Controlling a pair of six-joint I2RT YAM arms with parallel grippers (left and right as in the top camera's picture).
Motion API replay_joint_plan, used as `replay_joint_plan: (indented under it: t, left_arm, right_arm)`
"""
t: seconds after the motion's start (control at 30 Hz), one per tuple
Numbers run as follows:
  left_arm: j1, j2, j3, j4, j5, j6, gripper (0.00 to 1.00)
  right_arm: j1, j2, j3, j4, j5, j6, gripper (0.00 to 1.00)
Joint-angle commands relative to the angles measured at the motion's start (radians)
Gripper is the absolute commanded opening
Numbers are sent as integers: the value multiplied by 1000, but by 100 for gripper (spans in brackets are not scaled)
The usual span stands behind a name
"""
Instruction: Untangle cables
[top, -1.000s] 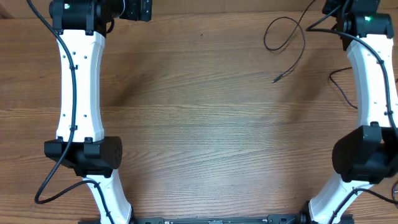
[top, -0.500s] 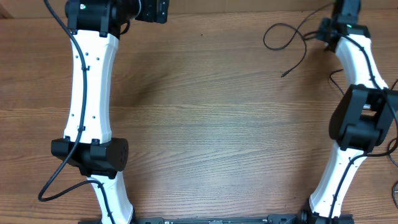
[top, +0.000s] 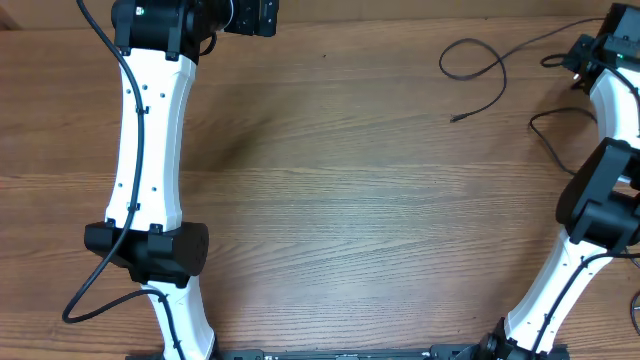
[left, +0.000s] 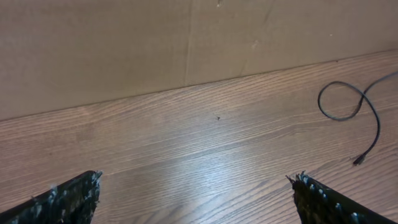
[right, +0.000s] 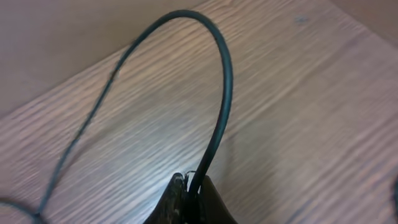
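1. The table (top: 340, 220) is a wood-grain surface that fills the overhead view.

2. The left arm (top: 150, 130) runs from the near edge up the left side to the far left corner. The right arm (top: 600, 200) rises from the near right corner along the right edge and reaches the far right corner.

3. The looped cable (top: 470, 62) lies flat near the far edge, right of centre. It forms one oval loop, and a tail curves down from the loop towards the table centre. One strand leaves the loop towards the far right corner.

4. The second cable (top: 545, 125) bends in a shallow curve just beside the right arm, near the right edge. It lies apart from the loop.

5. The held cable (right: 221, 93) arches up from the right gripper (right: 191, 186) and falls away to the table on the left of the right wrist view. The jaws are closed on it and pinch it at its base (whether this is a strand of the looped cable cannot be told).

6. The left gripper (left: 196, 180) hovers over the far left part of the table. Its two fingers (left: 68, 198) stand wide apart with nothing between them.

7. The plug end (top: 457, 118) terminates the tail of the looped cable and rests on bare wood.
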Motion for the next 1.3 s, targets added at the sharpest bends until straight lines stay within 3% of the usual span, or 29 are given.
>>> replay_joint_plan:
  t: [0.0,0.57,0.6,0.63,0.67,0.7,0.73,1.0,1.27]
  left_arm:
    - [-8,-17,16,5,8,-30,100]
    - [-9,-17,16,23,8,-29,100]
    - [-9,-17,16,23,8,-29,100]
    - [-9,-17,16,23,8,-29,99]
    - [-9,-17,16,23,8,-29,100]
    - [-9,-17,16,23,8,-29,100]
    - [-9,-17,16,23,7,-29,100]
    - [-8,-17,16,31,0,-10,100]
    - [-8,-17,16,80,-86,9,100]
  right_arm:
    - [10,16,14,4,-103,48,4]
    - [86,126,14,-16,-125,90,5]
    - [87,126,14,-10,-120,90,13]
    - [87,126,14,-7,-121,90,31]
    - [87,126,14,-6,-121,90,62]
    - [87,126,14,-8,-121,90,85]
    - [87,126,14,-13,-121,89,100]
    - [88,80,67,-110,-121,86,100]
    - [99,-29,267,-315,-121,85,100]
